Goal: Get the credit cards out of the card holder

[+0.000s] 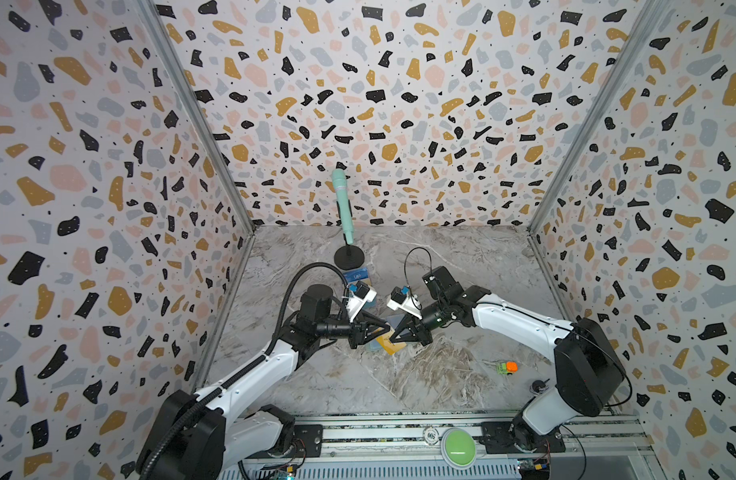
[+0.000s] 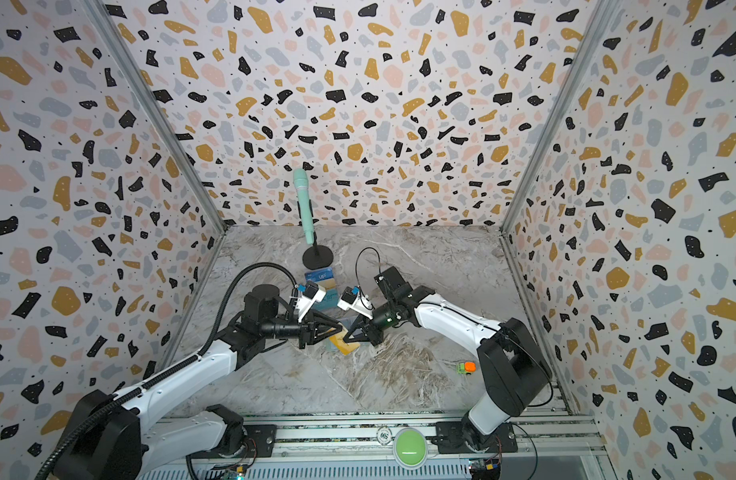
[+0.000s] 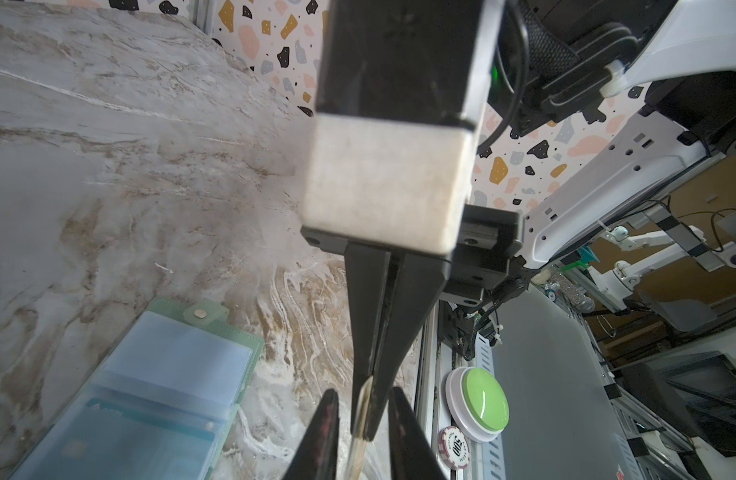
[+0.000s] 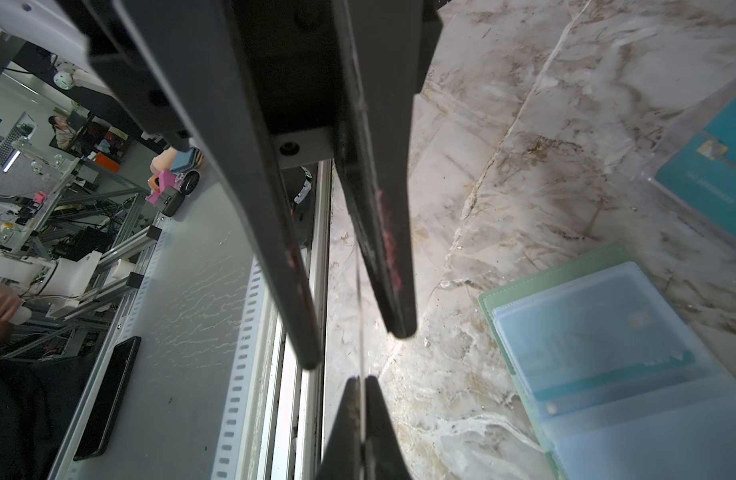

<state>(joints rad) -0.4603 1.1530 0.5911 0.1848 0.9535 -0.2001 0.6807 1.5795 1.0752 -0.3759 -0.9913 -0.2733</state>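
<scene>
– Well, what do the wrist views give that the top views hold back?

– The grip. In both top views the left claw [image 1: 385,329] reaches in from 9 o'clock and the right claw [image 1: 396,334] from 3 o'clock. Their tips meet mid-counter, and their black fingers cover much of the yellow card [image 1: 387,345]. The left wrist view shows the right claw pinched tight on that card, seen edge-on. The right wrist view shows the left claw's fingers [image 4: 393,270] parted, one on each side of the card's thin edge.

– And the card holder?

– The card holder [image 3: 183,361] lies open and flat on the counter [image 3: 108,166], under the claws. It has a mint-green cover, a snap tab [image 3: 200,313] and pale blue see-through sleeves. A blue card [image 4: 607,368] sits inside one sleeve. From above only a pale sliver of the holder shows.

– What do the top views add?

– The surroundings. A clear stand [image 1: 358,277] with cards stands at 12 o'clock from the claws, and a mint microphone [image 1: 342,199] stands beyond it. A small green-and-orange toy [image 1: 506,368] lies at 4 o'clock. A green button [image 1: 457,446] and a chip [image 1: 431,435] sit at 6 o'clock on the rail.

– Counts?

– Two claws, one holder, one yellow card gripped, one blue card sleeved. One microphone, one toy, one button, one chip. The stand's cards cannot be counted.
</scene>
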